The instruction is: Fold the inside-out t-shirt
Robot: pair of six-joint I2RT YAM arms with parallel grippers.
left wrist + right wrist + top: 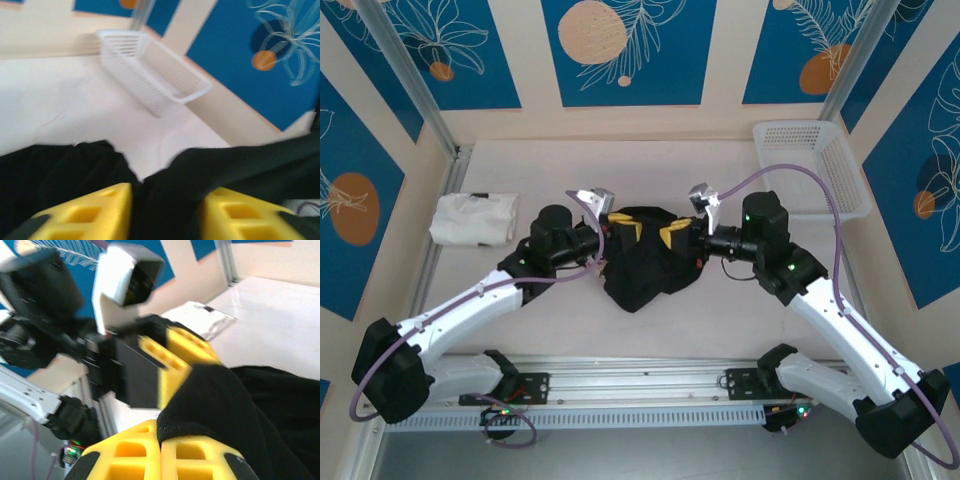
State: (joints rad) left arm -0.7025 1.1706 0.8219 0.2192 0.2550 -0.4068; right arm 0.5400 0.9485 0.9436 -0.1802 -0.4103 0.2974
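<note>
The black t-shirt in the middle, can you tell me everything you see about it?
The soft black cloth t-shirt is held up in the air by the grippers, hanging bunched over the middle of the pale table, not spread flat. The right gripper has its jaws shut on a bunched fold of it, and more cloth sits between the parted jaws of the left gripper.

Black t-shirt: soft, matt cloth. White basket: latticed plastic. Table looks smooth and pale. Front rail: ribbed bare metal.
</note>
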